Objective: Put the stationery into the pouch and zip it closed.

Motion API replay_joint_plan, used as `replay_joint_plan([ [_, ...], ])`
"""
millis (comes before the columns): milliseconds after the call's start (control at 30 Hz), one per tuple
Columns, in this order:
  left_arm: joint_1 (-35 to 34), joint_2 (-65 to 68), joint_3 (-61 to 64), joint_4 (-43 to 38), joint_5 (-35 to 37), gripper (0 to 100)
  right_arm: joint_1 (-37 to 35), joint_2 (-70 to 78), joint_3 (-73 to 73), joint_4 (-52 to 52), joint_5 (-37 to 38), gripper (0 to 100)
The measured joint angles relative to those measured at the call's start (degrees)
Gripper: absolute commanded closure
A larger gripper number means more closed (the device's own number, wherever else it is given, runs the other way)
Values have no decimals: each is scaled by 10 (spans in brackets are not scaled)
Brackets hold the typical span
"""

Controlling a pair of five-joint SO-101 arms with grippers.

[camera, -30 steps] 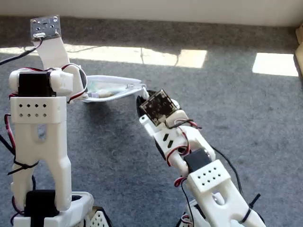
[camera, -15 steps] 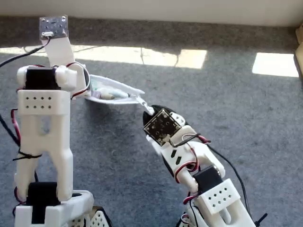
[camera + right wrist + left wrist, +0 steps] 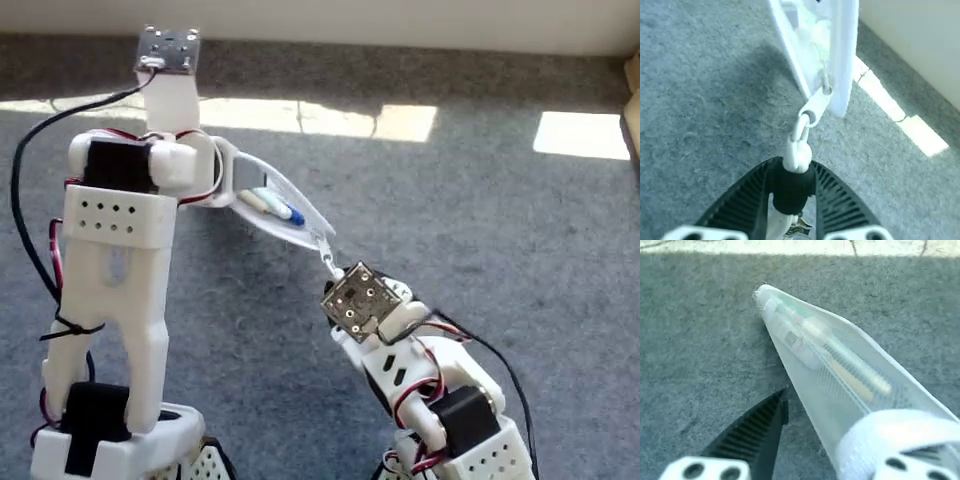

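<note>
A translucent white pouch (image 3: 285,212) hangs slanted above the grey carpet, stretched between both arms. Pens (image 3: 272,205), one with a blue tip, lie inside it; in the left wrist view the pens (image 3: 840,365) show through the pouch wall (image 3: 810,390). My left gripper (image 3: 222,186) is open at the pouch's far end, with one black finger (image 3: 757,432) under its white edge and the other beside it. My right gripper (image 3: 792,177) is shut on the white zip pull (image 3: 799,145) at the pouch's near corner (image 3: 326,255).
Grey carpet (image 3: 520,230) covers the whole floor, with sunlit patches (image 3: 585,135) along the back near a pale wall. A tan object (image 3: 633,95) sits at the right edge. The left arm's body (image 3: 115,260) stands tall at the left.
The left arm has swung right, carrying the pouch's far end with it. The right gripper has drawn back toward the near side with the zip pull, so the pouch now slants.
</note>
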Motion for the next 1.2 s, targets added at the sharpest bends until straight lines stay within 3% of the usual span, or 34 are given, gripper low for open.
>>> replay_joint_plan([
  [167, 80, 0, -14, 0, -57, 684, 0, -71, 5, 45, 0, 992],
  [333, 145, 0, -43, -11, -69, 684, 1, -135, 6, 86, 0, 992],
  [867, 275, 0, -52, -63, -69, 684, 0, -145, 6, 115, 0, 992],
  [1200, 318, 0, -1, -156, -69, 680, -1, -138, 7, 124, 0, 992],
])
